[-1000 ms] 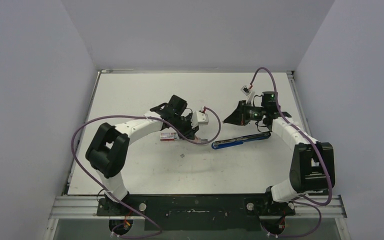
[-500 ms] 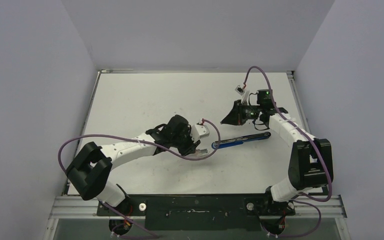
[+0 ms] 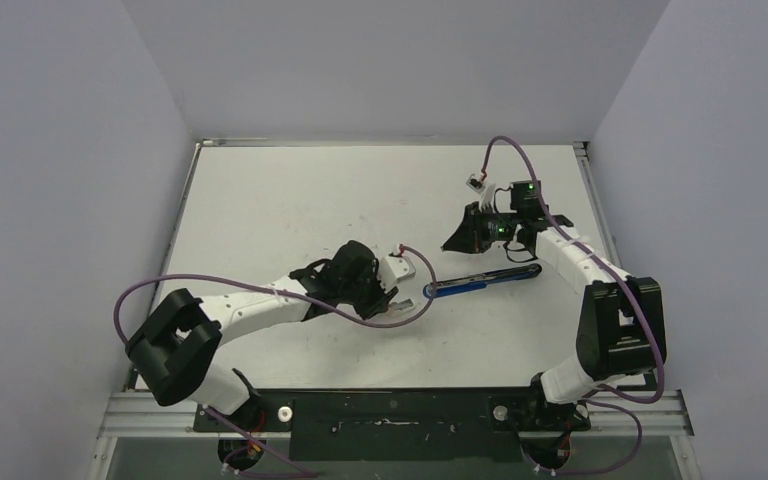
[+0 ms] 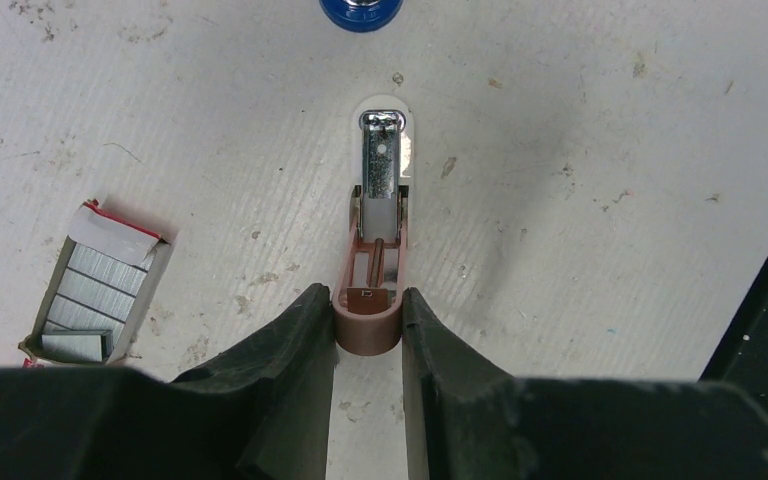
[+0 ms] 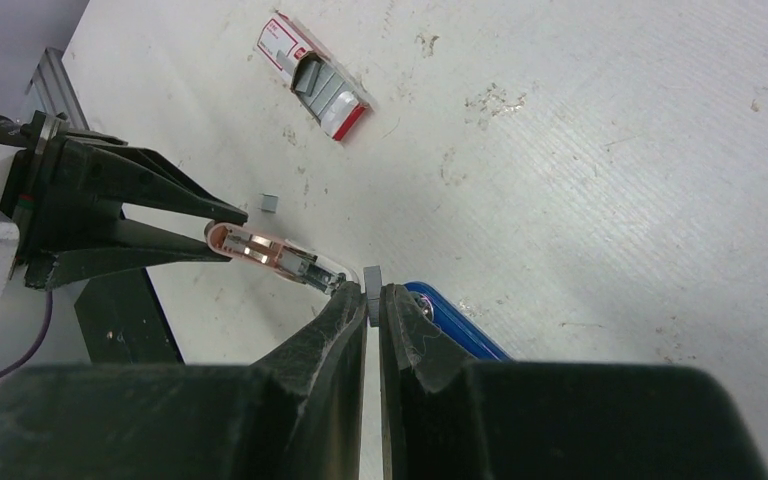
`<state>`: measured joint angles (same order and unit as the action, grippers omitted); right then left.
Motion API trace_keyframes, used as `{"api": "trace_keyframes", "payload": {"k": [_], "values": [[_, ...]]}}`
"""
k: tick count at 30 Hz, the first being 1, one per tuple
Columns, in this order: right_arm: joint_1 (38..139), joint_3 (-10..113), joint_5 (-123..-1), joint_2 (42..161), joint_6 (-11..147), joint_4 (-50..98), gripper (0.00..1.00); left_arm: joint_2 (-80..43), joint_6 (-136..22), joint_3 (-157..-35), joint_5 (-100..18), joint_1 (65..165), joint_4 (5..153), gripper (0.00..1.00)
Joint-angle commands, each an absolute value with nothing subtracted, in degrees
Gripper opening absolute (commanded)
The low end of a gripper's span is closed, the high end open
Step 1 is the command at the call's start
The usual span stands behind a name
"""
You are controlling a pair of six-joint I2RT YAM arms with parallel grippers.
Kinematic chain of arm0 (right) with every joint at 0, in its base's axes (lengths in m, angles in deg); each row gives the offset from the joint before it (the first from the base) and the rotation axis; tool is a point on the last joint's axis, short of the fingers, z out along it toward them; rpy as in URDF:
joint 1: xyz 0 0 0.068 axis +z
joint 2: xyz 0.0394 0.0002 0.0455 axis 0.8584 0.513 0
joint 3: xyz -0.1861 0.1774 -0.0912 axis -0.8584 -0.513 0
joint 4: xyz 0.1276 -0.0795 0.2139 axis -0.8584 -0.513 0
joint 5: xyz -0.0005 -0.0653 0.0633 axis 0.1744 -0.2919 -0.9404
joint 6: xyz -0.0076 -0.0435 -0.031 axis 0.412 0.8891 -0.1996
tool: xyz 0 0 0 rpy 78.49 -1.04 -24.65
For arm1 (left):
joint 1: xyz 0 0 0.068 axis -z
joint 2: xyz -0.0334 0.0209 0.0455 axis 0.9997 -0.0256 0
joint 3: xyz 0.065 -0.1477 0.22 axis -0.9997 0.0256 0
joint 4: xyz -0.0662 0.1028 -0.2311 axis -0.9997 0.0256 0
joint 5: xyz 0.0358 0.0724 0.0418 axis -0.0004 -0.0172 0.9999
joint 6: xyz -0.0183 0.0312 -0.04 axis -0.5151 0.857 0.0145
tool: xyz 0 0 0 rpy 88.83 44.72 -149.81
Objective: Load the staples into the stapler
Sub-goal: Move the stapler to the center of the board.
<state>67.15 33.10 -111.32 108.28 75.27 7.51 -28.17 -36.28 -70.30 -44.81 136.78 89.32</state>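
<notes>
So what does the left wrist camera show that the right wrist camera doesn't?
Only left wrist: a closer look at the pink stapler's inside, with its silver metal part and rod. Only right wrist: the right claw pinching a grey staple strip, plus a loose grey bit lying nearby. Both: the left claw gripping that stapler, the open box of staples, the blue stapler's end.

The top camera, high behind the near edge, takes in the whole bench (image 3: pixel 260 200). Wrist cameras look down close past the left pincer (image 4: pixel 365 300) and right pincer (image 5: pixel 373 292), sharing the staple box (image 4: pixel 95 290) and brown stapler (image 4: pixel 372 240).
</notes>
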Motion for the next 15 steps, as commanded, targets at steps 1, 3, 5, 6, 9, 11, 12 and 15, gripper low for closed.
{"api": "trace_keyframes", "payload": {"k": [1,3,5,6,9,11,12,15], "values": [[68.3,34.5,-110.4,107.0,77.6,8.2,0.05,-25.5,-34.3,-69.0,-45.6,137.1,85.3,0.22],[68.5,34.5,-110.0,107.1,78.0,8.1,0.05,-25.3,-33.5,-68.4,-46.2,137.1,85.0,0.24],[68.6,34.5,-109.8,107.2,78.2,8.0,0.05,-25.2,-32.9,-67.9,-46.7,137.1,84.5,0.26],[68.7,34.5,-109.7,107.2,78.3,8.0,0.05,-25.1,-32.6,-67.7,-46.9,137.1,84.3,0.27],[69.0,34.3,-109.4,107.1,78.7,7.9,0.05,-24.8,-31.9,-67.2,-47.0,137.1,84.1,0.30],[69.3,34.3,-109.2,107.0,79.0,7.8,0.05,-24.7,-31.6,-67.1,-47.1,137.1,84.0,0.32],[69.3,34.3,-109.2,106.9,79.0,7.8,0.05,-24.6,-31.5,-67.1,-47.2,137.1,84.0,0.33],[69.7,33.9,-109.0,106.6,79.3,7.8,0.05,-24.1,-30.3,-66.9,-47.7,137.1,83.9,0.38]]}}
